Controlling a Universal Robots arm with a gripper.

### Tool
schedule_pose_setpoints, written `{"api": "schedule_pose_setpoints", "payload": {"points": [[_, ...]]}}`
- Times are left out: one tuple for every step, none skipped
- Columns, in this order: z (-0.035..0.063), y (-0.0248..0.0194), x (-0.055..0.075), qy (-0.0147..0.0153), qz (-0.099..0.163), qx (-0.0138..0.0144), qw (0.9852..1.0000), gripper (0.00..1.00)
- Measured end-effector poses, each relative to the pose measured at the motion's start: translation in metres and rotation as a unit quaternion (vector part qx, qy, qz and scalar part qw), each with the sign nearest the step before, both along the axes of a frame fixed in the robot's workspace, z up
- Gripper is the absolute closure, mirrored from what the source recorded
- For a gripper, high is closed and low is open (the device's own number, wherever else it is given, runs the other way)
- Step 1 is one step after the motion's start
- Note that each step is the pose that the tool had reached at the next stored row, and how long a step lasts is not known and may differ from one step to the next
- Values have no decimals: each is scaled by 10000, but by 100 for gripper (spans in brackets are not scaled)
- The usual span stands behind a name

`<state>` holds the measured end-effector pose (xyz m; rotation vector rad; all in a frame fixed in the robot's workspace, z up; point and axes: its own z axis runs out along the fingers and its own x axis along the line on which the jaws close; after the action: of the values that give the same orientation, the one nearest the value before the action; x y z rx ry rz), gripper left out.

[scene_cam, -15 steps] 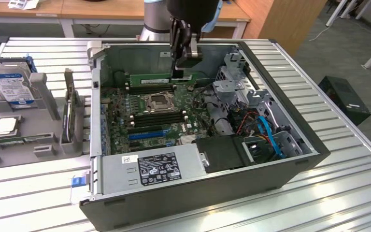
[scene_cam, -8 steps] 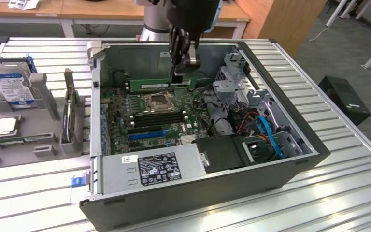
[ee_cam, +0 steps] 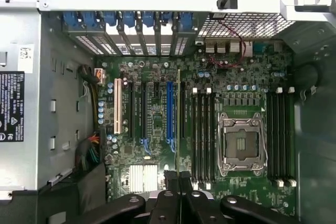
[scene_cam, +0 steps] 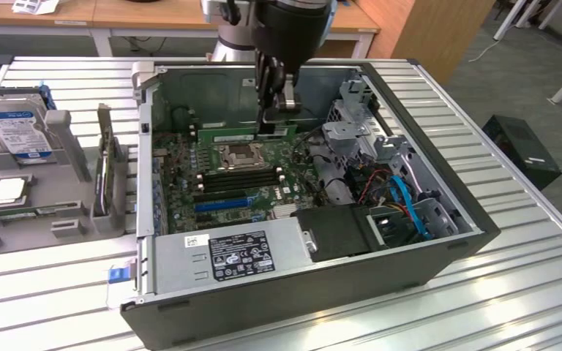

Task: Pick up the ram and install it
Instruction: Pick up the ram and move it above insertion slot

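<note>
the pincer (scene_cam: 281, 110) is closed on the ram (scene_cam: 248, 136), which hangs as a thin green strip in the upper middle of the exterior frame. it is inside the open computer case (scene_cam: 310, 292), over the motherboard (scene_cam: 296, 164) and near the empty processor socket (scene_cam: 239, 155). in the wrist view the stick shows edge-on as a thin line running out from the shut fingertips, beside the black memory slots (ee_cam: 202, 129).

the ram looks light and stiff, but thin and easily harmed. it would probably crack if bent, and its chips and contact edge are best left untouched. the sensible hold is on the long upper edge near the middle, with the flat faces pinched so it hangs level. that seems to be the grip here.

the fingers cover the spot where they meet the stick. its height above the board cannot be told, nor which slot it stands over. its contact edge is too small to make out.
</note>
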<state>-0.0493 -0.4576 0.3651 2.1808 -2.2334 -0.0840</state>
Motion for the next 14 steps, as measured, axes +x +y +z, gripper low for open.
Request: {"api": "schedule_pose_setpoints", "payload": {"points": [[-18,0,0,0,0,1,10000,88],[-36,0,0,0,0,1,10000,88],[-39,0,0,0,0,0,10000,88],[-39,0,0,0,0,0,10000,88],[-39,0,0,0,0,-1,10000,88],[-39,0,0,0,0,0,10000,88],[-39,0,0,0,0,0,10000,88],[-39,0,0,0,0,0,10000,88],[-40,0,0,0,0,0,10000,88],[-40,1,0,0,0,0,10000,88],[-44,4,0,-1,0,1,10000,88],[-48,10,-1,-1,-1,1,10000,88],[-52,21,-1,0,-1,1,10000,88],[-57,37,0,0,0,0,10000,88]]}}
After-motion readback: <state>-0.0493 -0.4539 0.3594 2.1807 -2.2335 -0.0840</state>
